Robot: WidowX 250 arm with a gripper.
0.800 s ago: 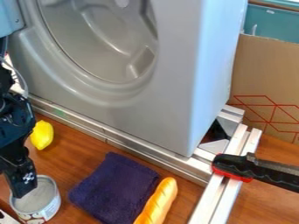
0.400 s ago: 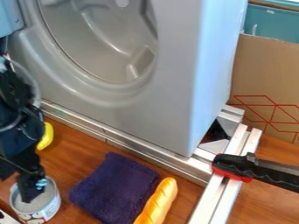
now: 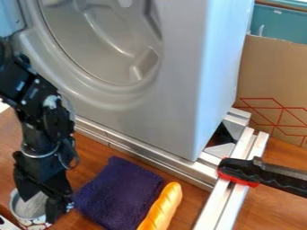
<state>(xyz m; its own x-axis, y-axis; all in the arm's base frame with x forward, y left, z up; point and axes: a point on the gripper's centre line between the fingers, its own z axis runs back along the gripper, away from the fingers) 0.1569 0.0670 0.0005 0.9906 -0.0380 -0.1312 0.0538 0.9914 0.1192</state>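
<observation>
Tin can [image 3: 30, 221] stood upright at lower left, open end up. Just left of it, cut off by the corner, lay a white piece [image 3: 6, 224] I couldn't identify. My gripper [image 3: 38, 209] hung right over the can, fingers apart, the can's opening partly visible between them; couldn't tell if either finger touched the wall. Step in hand, my judgement: getting a grip on the can. Doing it well meant checking which side of the rim each finger was on, centring on whatever part I meant to pinch, and lowering straight, since a tip landing on the rim could tip the can. Closing called for a gentle squeeze, then a small test lift.

Right of that, the purple towel [image 3: 120, 191] lay close to my right-hand finger, so any sideways correction had to be small or I'd snag cloth. Toy bread [image 3: 162, 207] lay against the towel's right side. Metal rails [image 3: 226, 202] and the black-and-red handle [image 3: 252, 173] sat farther right, well clear.
</observation>
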